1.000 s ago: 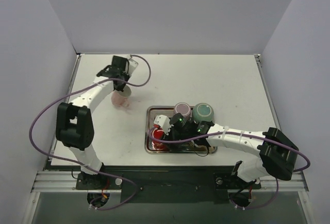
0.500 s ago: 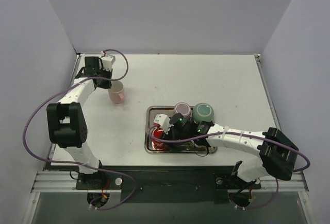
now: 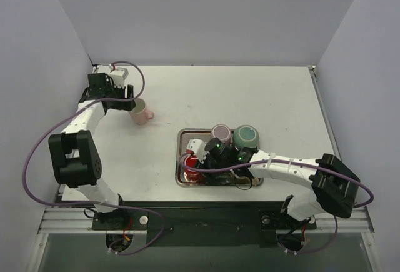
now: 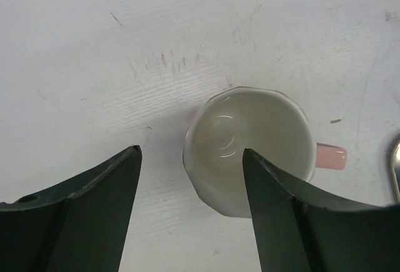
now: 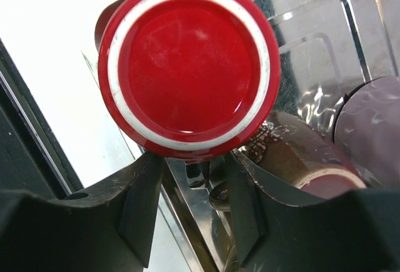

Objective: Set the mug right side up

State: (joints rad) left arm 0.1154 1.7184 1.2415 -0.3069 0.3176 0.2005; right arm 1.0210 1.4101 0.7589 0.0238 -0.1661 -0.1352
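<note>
A pink mug [image 3: 141, 112] stands upright on the table at the far left. In the left wrist view its white inside [image 4: 250, 153] faces up and its handle points right. My left gripper [image 3: 128, 101] is open just beside it. In the wrist view the left gripper [image 4: 190, 153] has one finger in front of the mug's rim and grips nothing. A red mug [image 3: 191, 161] sits upside down in the metal tray [image 3: 180, 178]. Its red base [image 5: 187, 65] fills the right wrist view. My right gripper [image 5: 194, 159] sits against its near edge, jaws partly apart and tips hidden under it.
The tray also holds an upside-down mauve mug [image 3: 220, 132] and a green mug [image 3: 245, 136] along its far side. A brown mug [image 5: 300, 153] lies close to my right finger. The enclosure's left wall runs close behind my left gripper.
My left arm swung left with the pink mug, set it upright and opened off it. My right gripper's jaws have narrowed at the red mug.
</note>
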